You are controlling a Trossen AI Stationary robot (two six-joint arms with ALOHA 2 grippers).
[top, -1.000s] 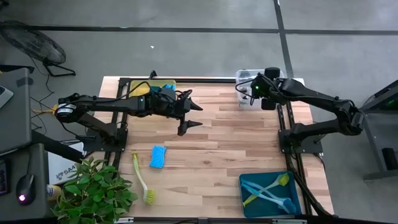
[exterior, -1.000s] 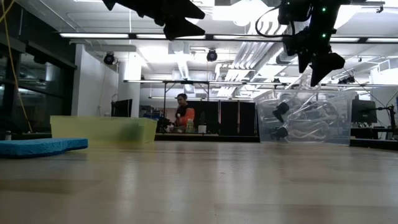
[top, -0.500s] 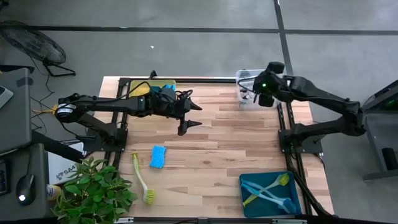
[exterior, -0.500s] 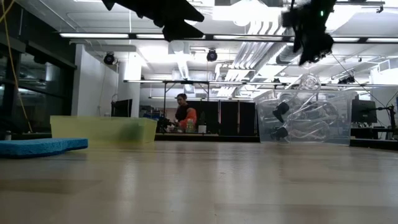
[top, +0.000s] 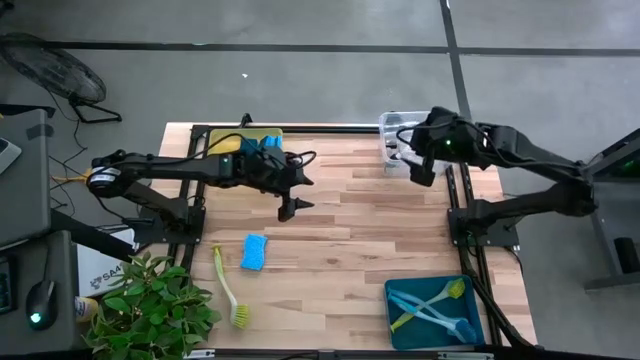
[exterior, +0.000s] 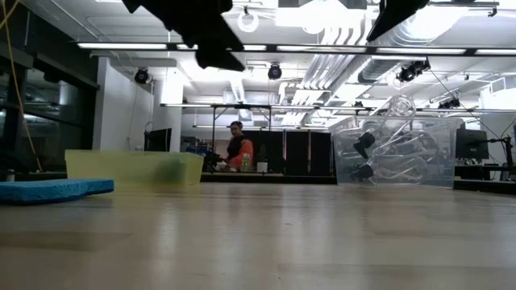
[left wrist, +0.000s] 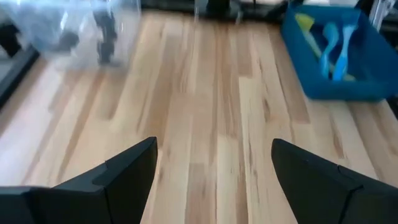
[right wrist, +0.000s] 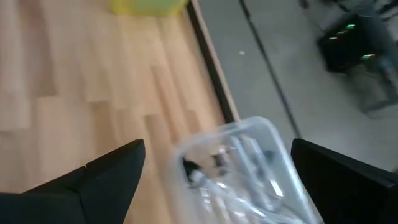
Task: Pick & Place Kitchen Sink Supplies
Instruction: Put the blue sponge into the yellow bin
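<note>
A blue sponge (top: 254,252) lies flat on the wooden table (top: 360,235) at the near left, with a yellow-green dish brush (top: 228,290) lying beside it. More blue sponges (top: 268,143) sit in the yellow bin (top: 243,140) at the far left. Small clear bottles (right wrist: 214,163) lie in the clear bin (top: 398,140) at the far right. Blue and yellow-green brushes (top: 438,305) lie in the teal bin (top: 393,318). My left gripper (top: 292,197) hangs open and empty above the table's middle left. My right gripper (top: 418,168) is open and empty, high beside the clear bin.
A leafy green plant (top: 150,310) stands off the table's near left corner. Black frame rails (top: 462,215) run along the table's left and right sides. Bare wood lies between the bins across the table's middle. A person (exterior: 238,149) stands far back in the room.
My right gripper has risen from the clear bin, turned, and gone almost out of the top of the low view, staying open and empty. My left gripper has tipped its fingers further down toward the table while staying open.
</note>
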